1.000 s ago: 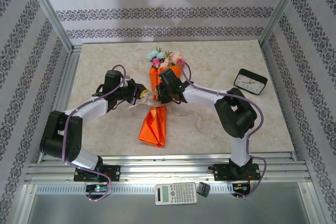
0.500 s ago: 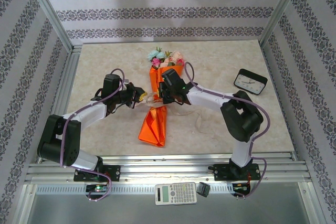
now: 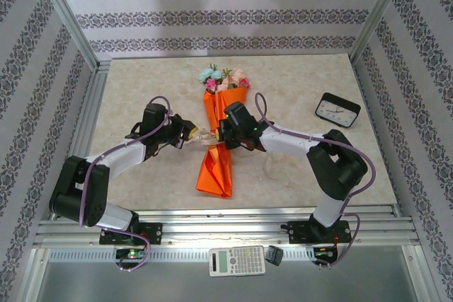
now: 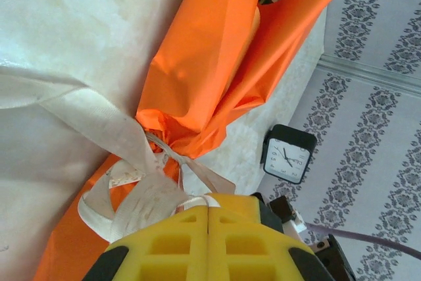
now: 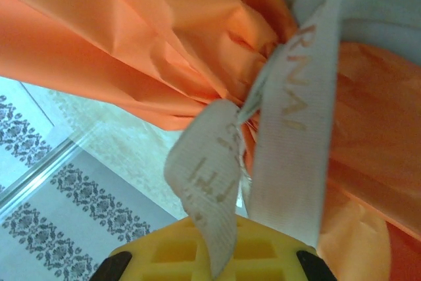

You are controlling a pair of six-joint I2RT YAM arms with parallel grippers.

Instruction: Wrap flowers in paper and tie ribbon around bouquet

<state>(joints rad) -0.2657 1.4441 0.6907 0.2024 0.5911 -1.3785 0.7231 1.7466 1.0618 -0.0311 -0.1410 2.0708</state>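
Carrying everything, the table point(image 3: 141, 83): a beige marbled top inside a metal frame; the two arms reach over it from the near edge and meet above its middle.
Bouquet point(image 3: 216, 171): it lies flat near the middle of the table, the wide end to the far side and the other end toward the arm bases; it is pinched in at the waist, between the two claws.
Paper point(image 4: 204, 51): bright orange and creased, rolled into a cone around the stems; it opens out again below the pinched waist.
Flowers point(image 3: 225, 79): pink, peach and light-blue heads stand out of the wide far end of the cone.
Clock point(image 3: 337, 109): small and black with a white face, on the table to the right, well apart from the bouquet.
Calculator point(image 3: 237, 260): it lies on the frame in front of the table, between the two arm bases.
Left claw point(image 3: 192, 132): just left of the waist; the yellow fingers point(image 4: 164, 248) are pressed together, gripping a piece of ribbon.
Right claw point(image 3: 221, 134): just right of the waist, over the paper; its fingers are closed on another strip of ribbon.
Ribbon point(image 5: 289, 116): off-white with pale printed letters, drawn tight around the waist of the cone, one end going to each claw.
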